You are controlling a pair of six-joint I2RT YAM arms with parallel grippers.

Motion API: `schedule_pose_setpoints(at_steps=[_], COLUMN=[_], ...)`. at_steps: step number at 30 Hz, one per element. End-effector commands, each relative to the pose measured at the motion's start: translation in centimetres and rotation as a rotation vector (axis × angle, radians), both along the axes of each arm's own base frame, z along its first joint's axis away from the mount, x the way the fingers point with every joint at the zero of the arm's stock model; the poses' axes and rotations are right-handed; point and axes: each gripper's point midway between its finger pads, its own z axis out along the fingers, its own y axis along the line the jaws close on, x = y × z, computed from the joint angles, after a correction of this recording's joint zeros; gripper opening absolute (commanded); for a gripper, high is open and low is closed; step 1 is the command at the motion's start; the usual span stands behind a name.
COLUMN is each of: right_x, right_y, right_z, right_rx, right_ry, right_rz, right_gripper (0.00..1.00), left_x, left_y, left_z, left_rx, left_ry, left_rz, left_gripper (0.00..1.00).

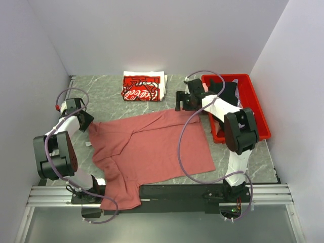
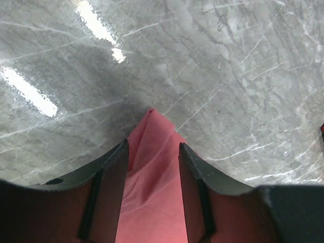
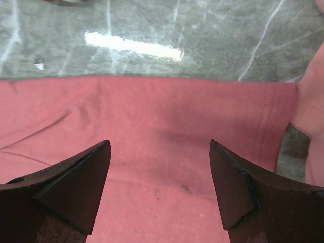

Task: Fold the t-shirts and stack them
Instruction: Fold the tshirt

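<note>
A dusty-rose t-shirt [image 1: 152,147] lies spread across the middle of the table, one part hanging over the near edge. My left gripper [image 1: 87,123] is at its far-left corner. In the left wrist view the gripper [image 2: 153,147] is open, with the pointed corner of the shirt [image 2: 152,167] lying between the jaws. My right gripper [image 1: 179,105] is at the shirt's far edge. In the right wrist view it [image 3: 159,144] is wide open just above the flat cloth [image 3: 152,116]. A folded red-and-white t-shirt [image 1: 143,87] lies at the back.
A red plastic bin [image 1: 255,104] stands at the right, with black cloth [image 1: 226,92] inside. The right arm reaches over its left wall. The shirt's side hem [image 3: 268,116] runs near the right fingertip. Grey marble table [image 1: 106,93] shows around the shirts.
</note>
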Motion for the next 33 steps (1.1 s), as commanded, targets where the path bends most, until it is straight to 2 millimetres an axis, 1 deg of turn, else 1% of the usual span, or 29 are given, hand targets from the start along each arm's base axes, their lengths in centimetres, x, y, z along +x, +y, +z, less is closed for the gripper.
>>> schedule_pose_setpoints(at_steps=[1, 3, 4, 6, 7, 10, 12, 13, 15, 16, 17, 18, 20, 21, 22, 24, 25, 28, 30, 31, 32, 33], right_x=[1.4, 1.7, 1.7, 2.0, 2.1, 2.5, 2.9, 3.0, 3.1, 3.3, 3.3, 3.3, 3.8, 3.9, 4.4, 4.6, 4.7, 3.8, 2.9, 2.2, 2.1, 1.8], right_y=[0.1, -0.1, 0.0, 0.0, 0.0, 0.1, 0.1, 0.0, 0.0, 0.0, 0.0, 0.1, 0.3, 0.3, 0.4, 0.2, 0.2, -0.4, -0.7, -1.0, -1.2, -1.4], right_z=[1.2, 1.3, 1.0, 1.1, 0.7, 0.5, 0.7, 0.5, 0.5, 0.6, 0.5, 0.2, 0.4, -0.1, 0.3, -0.1, 0.0, -1.2, -1.4, -2.3, -2.4, -2.9], right_rx=[0.017, 0.032, 0.032, 0.038, 0.036, 0.041, 0.044, 0.041, 0.039, 0.041, 0.041, 0.043, 0.048, 0.043, 0.042, 0.027, 0.026, 0.009, 0.003, -0.002, -0.004, -0.013], right_ry=[-0.03, -0.029, -0.021, -0.02, -0.015, -0.009, -0.013, -0.007, -0.006, -0.009, -0.008, -0.001, -0.003, 0.009, -0.001, 0.013, 0.014, 0.062, 0.086, 0.103, 0.102, 0.113], right_rz=[-0.012, -0.018, -0.014, -0.014, -0.016, -0.021, -0.023, -0.027, -0.026, -0.026, -0.023, -0.02, -0.012, -0.013, -0.016, -0.026, -0.031, -0.057, -0.075, -0.08, -0.084, -0.087], right_gripper=[0.84, 0.84, 0.84, 0.84, 0.84, 0.84, 0.84, 0.84, 0.84, 0.84, 0.84, 0.84, 0.84, 0.84, 0.84, 0.83, 0.82, 0.82, 0.82, 0.81, 0.82, 0.81], left_x=[0.3, -0.2, -0.3, -0.4, -0.5, -0.5, -0.6, -0.7, -1.1, -1.3, -1.5, -1.4, -1.3, -1.2, -1.0, -0.8, -0.6, -0.2, 0.1, 0.0, 0.0, 0.0], left_y=[0.2, 0.4, 0.5, 0.4, 0.3, 0.1, 0.0, 0.2, 0.4, 0.6, 0.8, 0.8, 0.8, 0.8, 0.7, 0.9, 1.0, 1.1, 1.4, 1.7, 1.7, 1.8], left_z=[0.7, 0.1, 0.0, -0.5, -0.7, -1.2, -1.7, -1.9, -2.3, -2.4, -2.6, -2.5, -2.3, -2.3, -2.2, -2.1, -2.0, -1.8, -1.6, -1.5, -1.5, -1.5], left_rx=[0.033, 0.04, 0.041, 0.04, 0.038, 0.031, 0.029, 0.035, 0.043, 0.05, 0.051, 0.05, 0.039, 0.032, 0.024, 0.019, 0.017, -0.012, -0.036, -0.037, -0.041, -0.044], left_ry=[-0.026, 0.014, 0.021, 0.03, 0.034, 0.046, 0.063, 0.075, 0.095, 0.103, 0.108, 0.101, 0.087, 0.082, 0.073, 0.068, 0.065, 0.044, 0.025, 0.02, 0.019, 0.017], left_rz=[-0.038, -0.039, -0.035, -0.046, -0.048, -0.069, -0.078, -0.076, -0.068, -0.057, -0.048, -0.044, -0.04, -0.042, -0.047, -0.035, -0.029, -0.024, -0.021, -0.016, -0.019, -0.02], left_gripper=[0.48, 0.44, 0.41, 0.4, 0.35, 0.26, 0.26, 0.24, 0.17, 0.05, 0.01, 0.01, 0.01, 0.01, 0.01, 0.01, 0.01, 0.01, 0.01, 0.01, 0.01, 0.01])
